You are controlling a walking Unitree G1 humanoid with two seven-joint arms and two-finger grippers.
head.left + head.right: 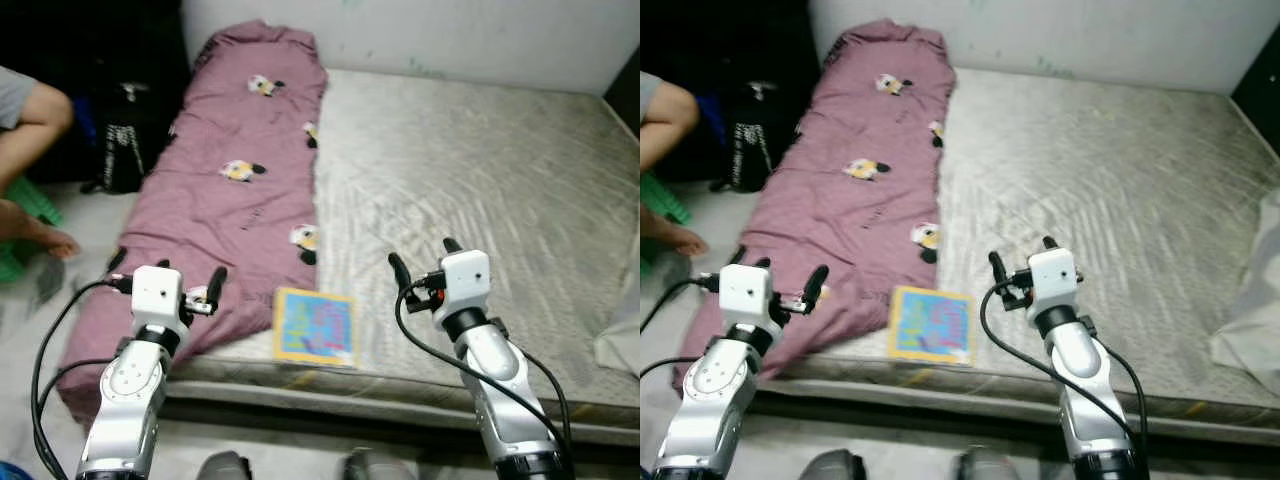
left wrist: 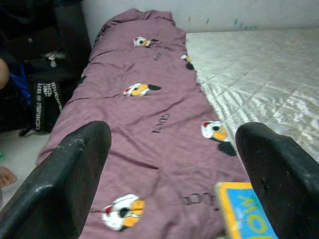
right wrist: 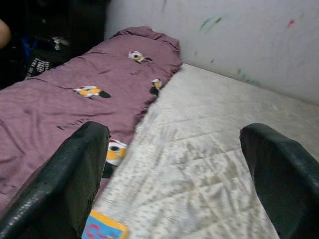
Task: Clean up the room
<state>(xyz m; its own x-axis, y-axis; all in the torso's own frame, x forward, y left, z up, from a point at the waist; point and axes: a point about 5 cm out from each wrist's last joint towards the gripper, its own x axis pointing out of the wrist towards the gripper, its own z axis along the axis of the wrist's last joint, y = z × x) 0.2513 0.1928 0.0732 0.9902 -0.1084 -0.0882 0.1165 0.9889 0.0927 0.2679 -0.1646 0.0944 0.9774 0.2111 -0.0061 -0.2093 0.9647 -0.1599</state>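
A purple quilt [image 1: 235, 190] with cartoon prints lies folded lengthwise along the left side of a bare grey mattress [image 1: 470, 200]. A yellow-edged blue picture book [image 1: 314, 326] lies flat near the mattress's front edge, beside the quilt's lower end. My left gripper [image 1: 165, 278] hovers open above the quilt's front corner, left of the book [image 2: 244, 211]. Right of the book, my right gripper [image 1: 422, 258] is held open over the mattress with nothing between its fingers.
A person's knee [image 1: 40, 110] and bare foot [image 1: 55, 240] show at the left, beside a green thing [image 1: 30, 200] on the floor. A black bag [image 1: 125, 140] stands by the quilt's left side. White cloth [image 1: 620, 335] lies at the mattress's right edge.
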